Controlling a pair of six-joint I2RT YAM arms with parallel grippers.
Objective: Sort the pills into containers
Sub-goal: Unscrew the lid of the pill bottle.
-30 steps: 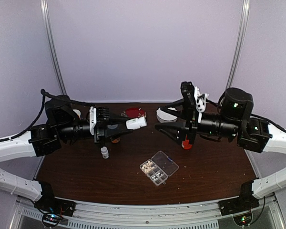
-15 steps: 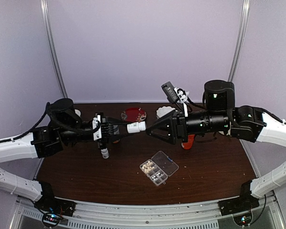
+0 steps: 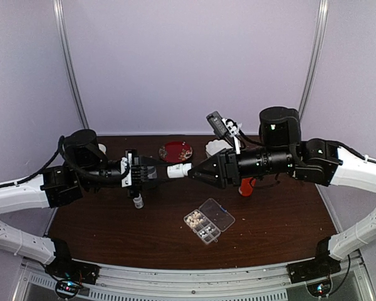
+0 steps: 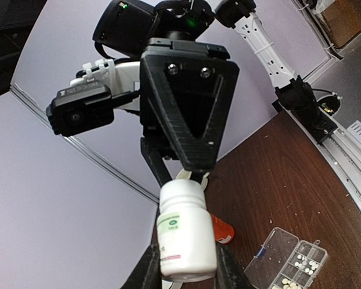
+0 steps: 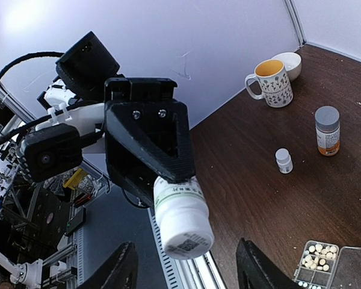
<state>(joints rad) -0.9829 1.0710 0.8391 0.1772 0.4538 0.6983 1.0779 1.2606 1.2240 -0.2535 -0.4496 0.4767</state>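
— Two rows of cells in that pill box (image 3: 208,221), nearest us on the worktop (image 3: 282,232), with its lid swung open. Where are the pills?

— Several whitish pills (image 3: 193,219) already lie in its cells. A small white vial (image 3: 138,200) stands a little beyond, under the left arm. More pills, I'd guess, are in the white bottle (image 4: 183,232).

— Who has that?

— The left claw (image 4: 186,268) is clamped on its lower body and holds it level in the air past the box. The right claw (image 5: 186,248) faces it. Its fingers (image 5: 123,268) are spread wide on either side of the free end and touch nothing.

— How will it handle?

— It looks like smooth, stiff, light plastic, so it could twist in a loose grip. I'd take the cap squarely round its side wall. The pills themselves are tiny, hard and light, so they'll likely roll and bounce. They seem too small to pinch reliably. Tipping them gently over one cell seems safer.

— And farther back?

— There's an orange bottle (image 3: 245,187) beneath the right arm. A red dish (image 3: 175,150) and a white bowl (image 3: 216,148) sit by the far edge.
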